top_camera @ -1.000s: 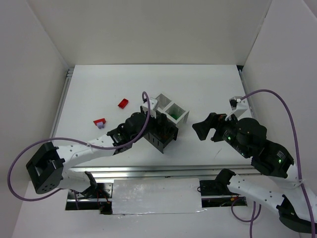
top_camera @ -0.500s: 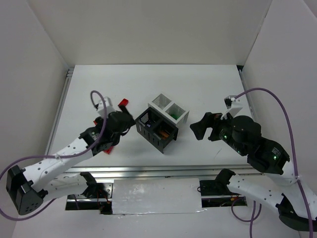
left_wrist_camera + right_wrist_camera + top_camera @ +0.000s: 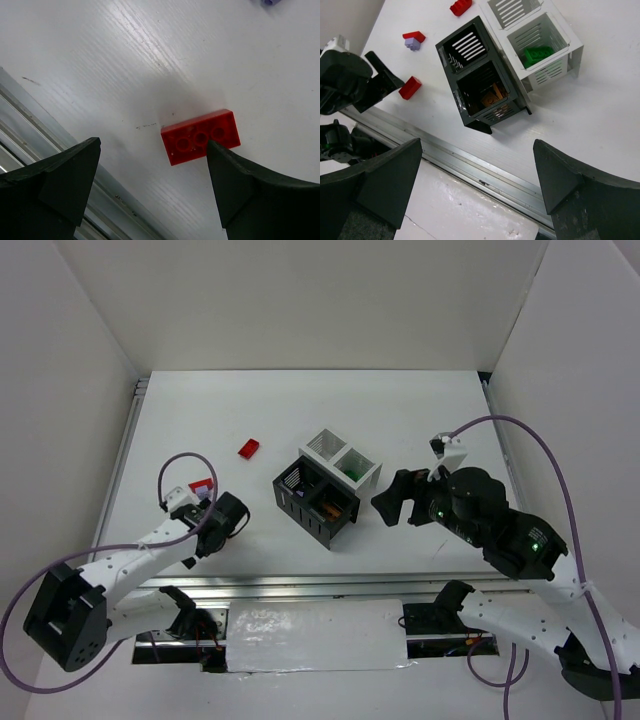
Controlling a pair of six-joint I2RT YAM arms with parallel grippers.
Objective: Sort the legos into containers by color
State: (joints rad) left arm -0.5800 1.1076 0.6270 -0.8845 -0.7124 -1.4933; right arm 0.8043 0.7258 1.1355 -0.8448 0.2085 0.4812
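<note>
A small red lego (image 3: 200, 137) lies flat on the white table (image 3: 300, 405), studs down, well to the left of the containers (image 3: 325, 485) and slightly nearer the robot than they are. The left gripper (image 3: 152, 150) hangs directly above it, pointing down. The brick sits in the gap between the two dark fingers, but off centre. In the left wrist view its right end meets the tip of the right-hand finger (image 3: 250, 185), though real contact cannot be confirmed. A wide stretch of bare table separates it from the other finger (image 3: 65, 175).

The brick's long axis runs roughly from one finger toward the other, tilted slightly. A closing grip would probably squeeze it end to end rather than across its narrow sides. The left fingers are spread fully apart and hold nothing.

The right gripper (image 3: 476, 145) hovers just right of the containers, on the opposite side from this brick, so the left arm is clearly the nearer one. Its fingers are also spread wide and empty.

Inside the containers, a green lego (image 3: 536, 52) rests in a white bin and an orange-brown lego (image 3: 492, 95) in a black bin. Left of the containers and beyond the gripper, another red lego (image 3: 249, 448) and a red and purple pair (image 3: 200, 485) wait unsorted.
</note>
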